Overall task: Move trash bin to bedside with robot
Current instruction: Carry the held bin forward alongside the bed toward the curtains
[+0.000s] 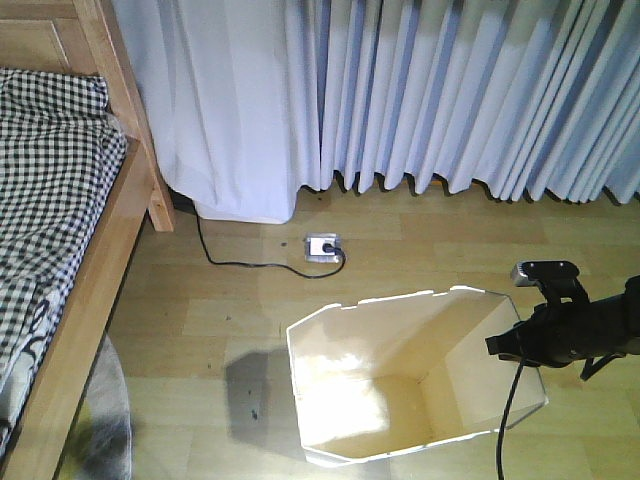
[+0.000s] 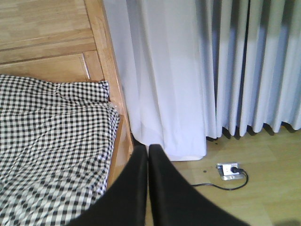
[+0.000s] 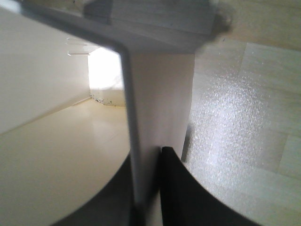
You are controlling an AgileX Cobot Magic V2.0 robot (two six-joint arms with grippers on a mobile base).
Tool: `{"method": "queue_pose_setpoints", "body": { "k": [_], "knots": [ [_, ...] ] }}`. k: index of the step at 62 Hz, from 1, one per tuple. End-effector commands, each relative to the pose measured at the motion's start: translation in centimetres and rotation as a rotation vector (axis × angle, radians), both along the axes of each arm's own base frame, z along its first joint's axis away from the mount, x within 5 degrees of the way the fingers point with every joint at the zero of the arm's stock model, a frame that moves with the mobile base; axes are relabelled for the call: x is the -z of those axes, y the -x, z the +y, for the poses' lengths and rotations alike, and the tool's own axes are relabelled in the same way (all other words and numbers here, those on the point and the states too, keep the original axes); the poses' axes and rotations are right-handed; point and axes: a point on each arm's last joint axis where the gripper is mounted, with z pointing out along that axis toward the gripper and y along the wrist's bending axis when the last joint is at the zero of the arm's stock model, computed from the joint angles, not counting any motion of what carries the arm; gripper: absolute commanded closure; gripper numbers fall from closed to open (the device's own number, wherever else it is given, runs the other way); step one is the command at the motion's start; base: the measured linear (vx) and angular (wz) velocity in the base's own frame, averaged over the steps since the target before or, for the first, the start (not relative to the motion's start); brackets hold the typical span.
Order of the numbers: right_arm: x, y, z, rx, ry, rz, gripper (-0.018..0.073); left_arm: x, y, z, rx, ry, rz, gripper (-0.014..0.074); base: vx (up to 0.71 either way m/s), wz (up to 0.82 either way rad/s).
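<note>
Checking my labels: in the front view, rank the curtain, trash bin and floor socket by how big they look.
Largest to smallest:
1. curtain
2. trash bin
3. floor socket
The bin sits nearer the camera, yet the order is plain.

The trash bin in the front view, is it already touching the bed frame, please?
No, bare wooden floor lies between the trash bin and the bed frame.

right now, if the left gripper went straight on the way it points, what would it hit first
Most likely the white curtain beside the bed frame post; the shut left gripper aims at its lower hem. Depth is unclear, though.
</note>
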Motion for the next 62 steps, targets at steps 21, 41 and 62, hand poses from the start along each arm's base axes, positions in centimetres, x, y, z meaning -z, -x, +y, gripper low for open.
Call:
{"method": "queue_pose_setpoints", "body": {
  "k": [21, 41, 62],
  "knots": [
    [-2.57, -1.14, 1.22, 0.004, -0.176, -0.110, 0.0570, 0.24, -0.13, -0.14, 0.016, 0.012, -0.055, 0.0602, 0.21, 0.04],
    [-2.57, -1.14, 1.21, 0.004, -0.174, -0.110, 0.0570, 0.24, -0.13, -0.14, 0.016, 0.012, -0.055, 0.0602, 0.20, 0.04],
    [-2.54, -1.14, 1.17, 0.005, -0.170, -0.109, 0.0570, 0.24, -0.13, -0.14, 0.016, 0.012, -0.055, 0.0602, 0.16, -0.04]
  ]
}}
